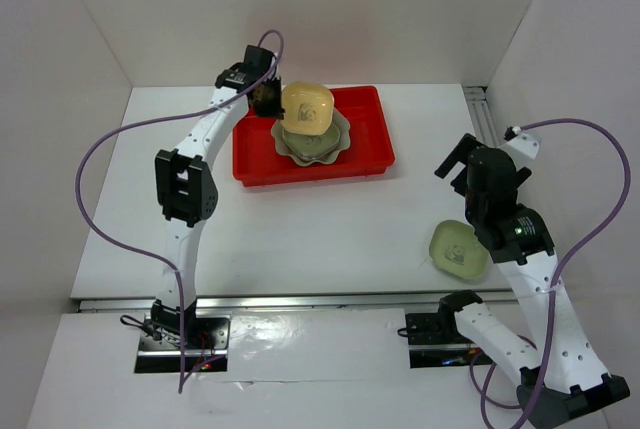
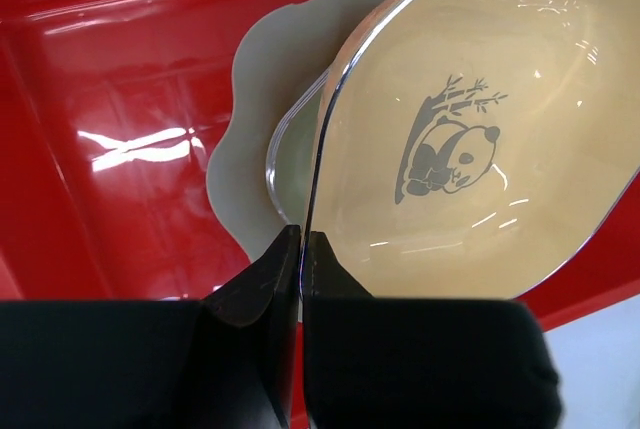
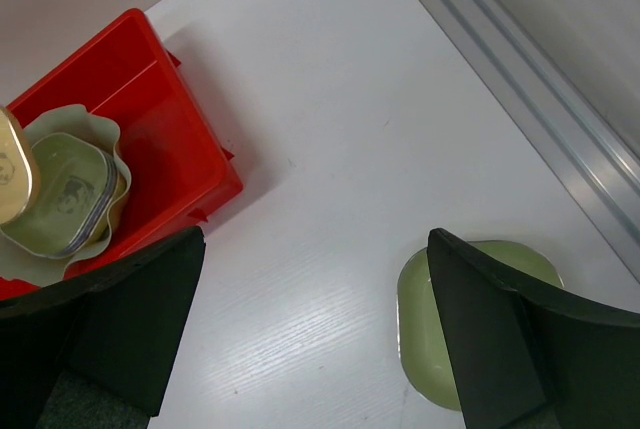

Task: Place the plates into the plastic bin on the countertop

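While the yellow plate point(image 2: 480, 149) is clamped in the left pincer point(image 2: 302, 239), perhaps touching dishes point(image 2: 255, 109) in the red bin point(image 2: 120, 79), the right pincer point(image 3: 315, 241) is held wide above a light green plate point(image 3: 415, 309) on the desk point(image 3: 330, 129).

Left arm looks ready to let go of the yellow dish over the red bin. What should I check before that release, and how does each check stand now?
1. Grip: left end effector shut on the rim of the yellow rounded-square panda dish: ok.
2. Position: yellow dish above the red plastic bin: ok.
3. Dish level for release: not ok, steeply tilted.
4. Landing spot: pale green scalloped dish in the bin, with a light green dish nested in it: ok.
5. Yellow dish touching that stack: cannot tell.
6. Right end effector open, away from the bin, near the second light green dish on the white countertop: ok.
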